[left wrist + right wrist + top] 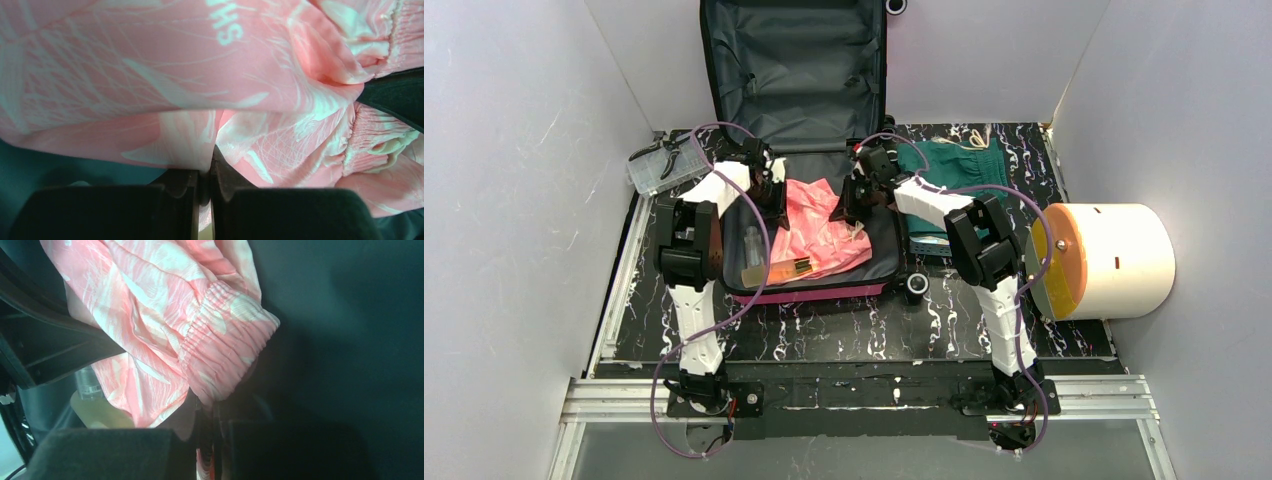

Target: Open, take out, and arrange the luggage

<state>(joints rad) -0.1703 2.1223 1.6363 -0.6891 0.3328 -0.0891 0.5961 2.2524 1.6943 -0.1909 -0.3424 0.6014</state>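
The hot-pink suitcase lies open on the table, its lid with dark grey lining propped upright at the back. A pink patterned garment lies inside it. My left gripper is shut on the garment's left edge. My right gripper is shut on the garment's elastic hem at its right side. A clear bottle and an amber bottle lie in the suitcase's near left part, beside the garment.
A green garment lies on the table right of the suitcase, over a light-blue item. A clear plastic box sits at the back left. A cream cylinder with an orange end lies at the right. White walls enclose the table.
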